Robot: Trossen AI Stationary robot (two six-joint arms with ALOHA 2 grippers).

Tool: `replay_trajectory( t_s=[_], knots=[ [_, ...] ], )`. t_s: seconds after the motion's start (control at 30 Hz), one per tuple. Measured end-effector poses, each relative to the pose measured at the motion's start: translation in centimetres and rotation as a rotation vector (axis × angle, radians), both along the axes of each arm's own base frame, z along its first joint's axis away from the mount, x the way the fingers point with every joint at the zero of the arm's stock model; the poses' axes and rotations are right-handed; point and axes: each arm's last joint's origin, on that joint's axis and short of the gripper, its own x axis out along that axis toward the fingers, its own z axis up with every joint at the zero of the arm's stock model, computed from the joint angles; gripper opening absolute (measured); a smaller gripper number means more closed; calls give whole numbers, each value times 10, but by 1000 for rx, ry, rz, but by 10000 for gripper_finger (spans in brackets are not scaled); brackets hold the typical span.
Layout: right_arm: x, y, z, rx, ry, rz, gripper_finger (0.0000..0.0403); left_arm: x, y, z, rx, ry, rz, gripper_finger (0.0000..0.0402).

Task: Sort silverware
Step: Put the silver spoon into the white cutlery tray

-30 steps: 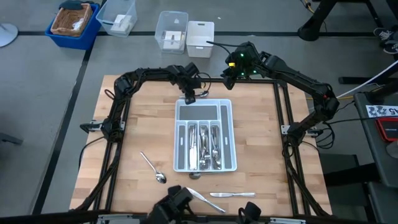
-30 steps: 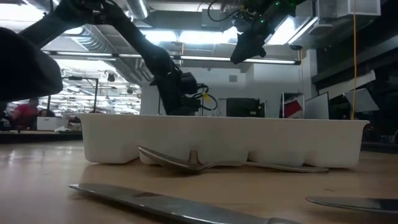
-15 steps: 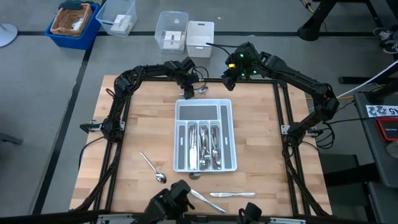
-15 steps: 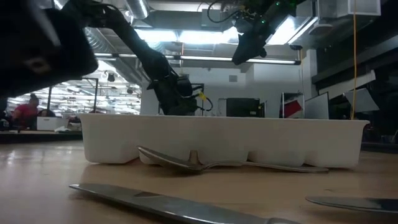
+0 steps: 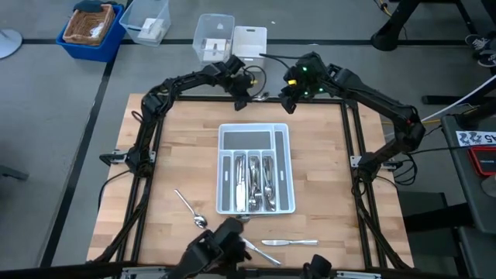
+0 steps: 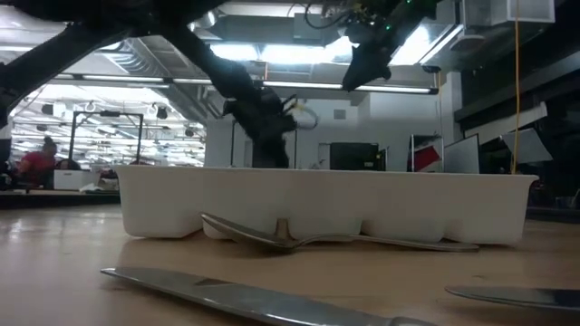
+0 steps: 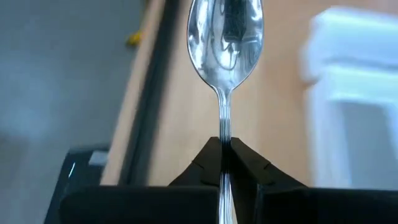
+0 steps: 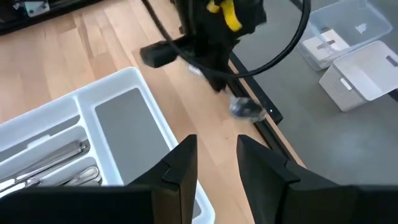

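My left gripper [image 7: 224, 144] is shut on a shiny spoon [image 7: 225, 37] and hangs above the table's far edge [image 5: 246, 94], just beyond the white divided tray [image 5: 220, 147]. Forks, knives and spoons lie in the tray's long slots [image 5: 253, 184]. A loose spoon [image 5: 191, 209] and a knife [image 5: 291, 242] lie flat on the wood near the front edge. Another spoon [image 6: 272, 237] lies against the tray's near wall. My right gripper [image 8: 214, 162] hovers open and empty just beyond the tray's far right corner [image 5: 291, 91]. My left gripper pinches the spoon's handle [image 7: 224, 134] between its two fingers, a little below the neck. The handle runs along the fingers and the bowl [image 7: 225, 37] sticks out past their tips. The fingers slant downward. The spoon is lifted clear of table and tray.
Clear bins [image 5: 213, 39], a white box [image 5: 249, 39] and a blue bin [image 5: 93, 27] stand on the floor beyond the far edge. A black frame [image 5: 143, 147] runs round the wooden top. A dark shape [image 5: 213, 252] sits at the near edge.
My left gripper has risen from the tray's far left corner and gone toward the table's far edge, tipping more level, still shut on the spoon, which is now carried clear above the edge. The dark shape at the near edge has shifted.
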Motion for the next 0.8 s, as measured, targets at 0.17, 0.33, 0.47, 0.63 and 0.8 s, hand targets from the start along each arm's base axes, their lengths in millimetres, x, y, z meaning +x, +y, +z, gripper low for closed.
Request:
replay_trajectory(
  t_s=[0.17, 0.33, 0.47, 0.63, 0.8],
  knots=[
    [-17, 12, 18, -27, -26, -6, 115, 26, -25, 23, -32, -120, -206, 5],
    [-39, 27, 36, -42, -47, -7, 115, 56, -71, 31, -8, -161, -430, 3],
    [-60, 42, 48, -43, -48, -7, 115, 82, -119, 32, 61, -187, -628, 6],
    [-90, 63, 62, -47, -54, -7, 115, 106, -183, 32, 168, -234, -889, 4],
    [-115, 81, 73, -31, -89, -28, 115, 121, -246, 32, 257, -273, -1103, 9]
  ],
)
